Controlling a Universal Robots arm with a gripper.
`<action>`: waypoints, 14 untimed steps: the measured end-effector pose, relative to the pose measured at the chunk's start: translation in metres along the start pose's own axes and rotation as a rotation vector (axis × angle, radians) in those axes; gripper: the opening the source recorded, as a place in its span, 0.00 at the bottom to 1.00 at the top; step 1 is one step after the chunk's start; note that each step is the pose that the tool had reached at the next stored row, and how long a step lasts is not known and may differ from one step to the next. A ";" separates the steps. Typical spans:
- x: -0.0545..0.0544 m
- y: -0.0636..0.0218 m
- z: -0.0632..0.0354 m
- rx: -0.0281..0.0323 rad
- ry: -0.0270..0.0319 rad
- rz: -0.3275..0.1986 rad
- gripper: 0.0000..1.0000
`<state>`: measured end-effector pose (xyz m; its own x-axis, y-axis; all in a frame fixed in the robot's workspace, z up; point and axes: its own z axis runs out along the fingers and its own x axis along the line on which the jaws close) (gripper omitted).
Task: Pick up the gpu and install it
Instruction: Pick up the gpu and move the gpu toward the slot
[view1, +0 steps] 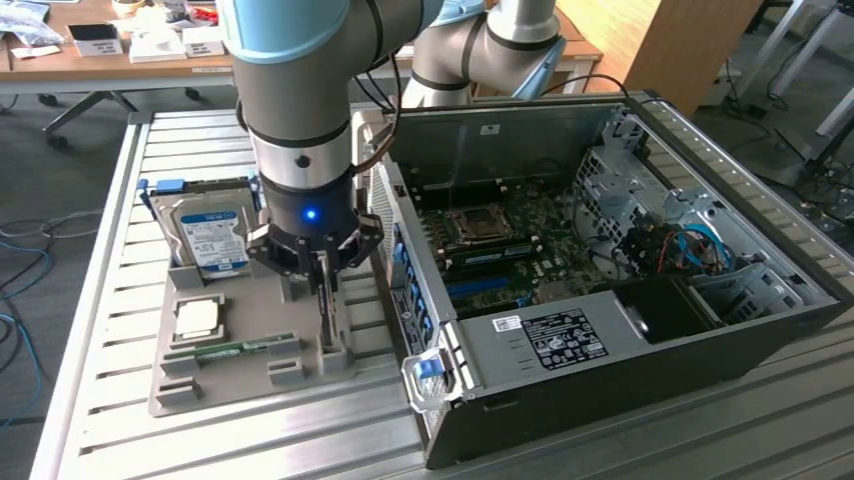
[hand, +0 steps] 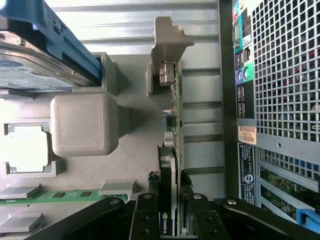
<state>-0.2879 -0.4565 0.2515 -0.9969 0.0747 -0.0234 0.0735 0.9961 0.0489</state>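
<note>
floor: grey carpet (view1: 40, 180), blue cables (view1: 19, 255) at ext. view's left
back: wooden desk (view1: 80, 70) w/ white boxes (view1: 200, 42)
ext. view's rt: wooden panel (view1: 667, 40)

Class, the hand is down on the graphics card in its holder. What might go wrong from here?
The hand grips the graphics card standing on edge in the grey holder; it might bind in the slots or slip. The computer case stands close beside it, so a swing might strike it.
</note>
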 end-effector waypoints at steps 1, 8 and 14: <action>0.000 0.0001 -0.0015 0.0000 -0.0001 0.000 0.27; 0.000 0.0007 -0.0147 -0.0012 -0.0011 0.000 0.27; -0.001 0.0012 -0.0244 -0.0016 -0.0022 0.000 0.27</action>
<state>-0.2879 -0.4565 0.2759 -0.9969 0.0746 -0.0256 0.0732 0.9960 0.0505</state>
